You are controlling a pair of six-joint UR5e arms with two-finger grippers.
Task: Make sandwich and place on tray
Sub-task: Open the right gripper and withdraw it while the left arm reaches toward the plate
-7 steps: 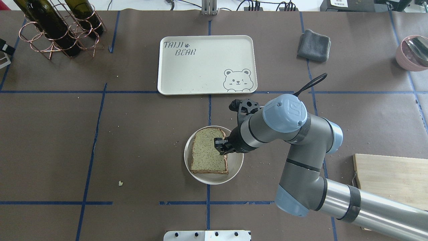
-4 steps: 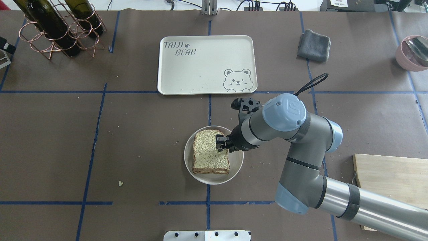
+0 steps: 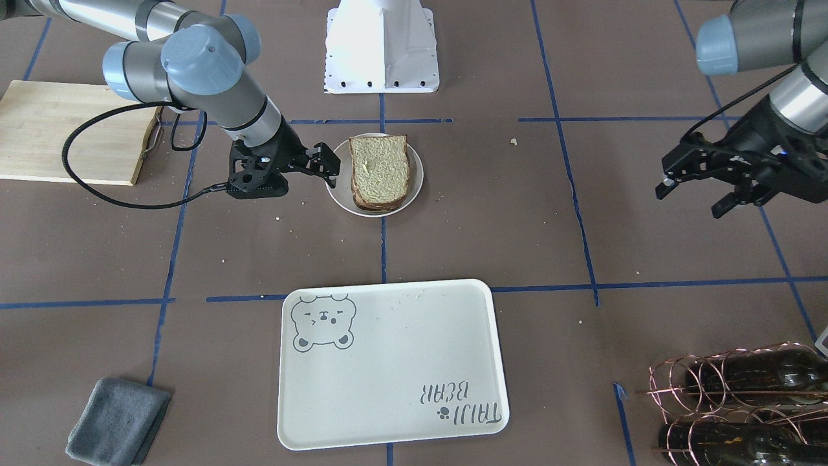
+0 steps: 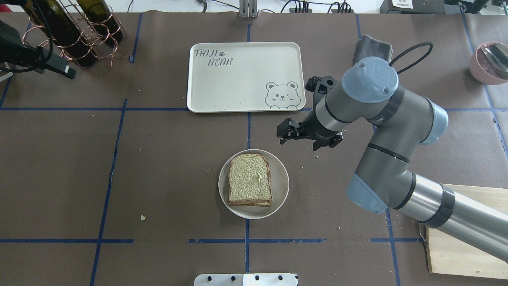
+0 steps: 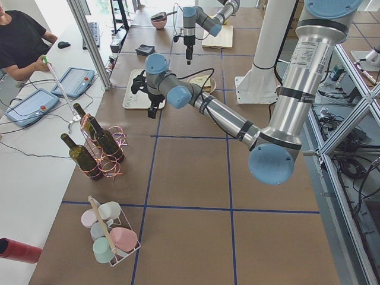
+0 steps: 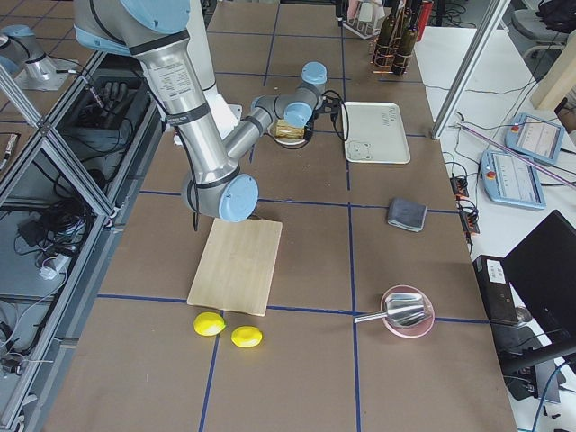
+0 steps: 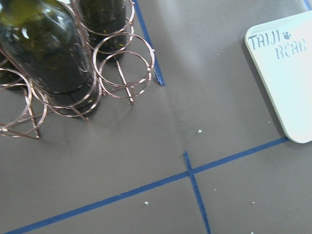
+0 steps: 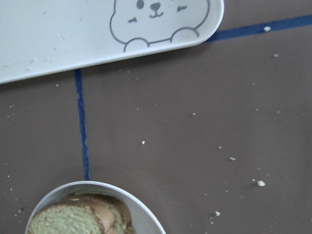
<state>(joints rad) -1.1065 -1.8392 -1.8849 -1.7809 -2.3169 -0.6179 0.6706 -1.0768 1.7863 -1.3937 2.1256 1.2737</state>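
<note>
The sandwich (image 4: 250, 183) lies on a small round white plate (image 4: 280, 186) near the table's middle: a tan bread slice on top of another, brown crusts aligned. The egg is hidden between them. It also shows in the front view (image 3: 380, 169) and the right wrist view (image 8: 73, 219). The cream tray (image 4: 238, 83) with the bear drawing lies bare beyond the plate. My right gripper (image 4: 282, 134) is open and empty, raised off the plate's far right side, between plate and tray. My left gripper (image 3: 689, 200) is open and empty, far to the left near the bottle rack.
A copper rack with dark wine bottles (image 4: 71, 31) stands at the far left corner. A grey cloth (image 3: 116, 421) lies right of the tray. A wooden cutting board (image 4: 464, 230) is at the near right, and a pink bowl (image 4: 490, 63) at the far right.
My right gripper laid the top slice flat on the lower one, let go and drew back up toward the tray's right corner. The left arm has come into view at the upper left.
</note>
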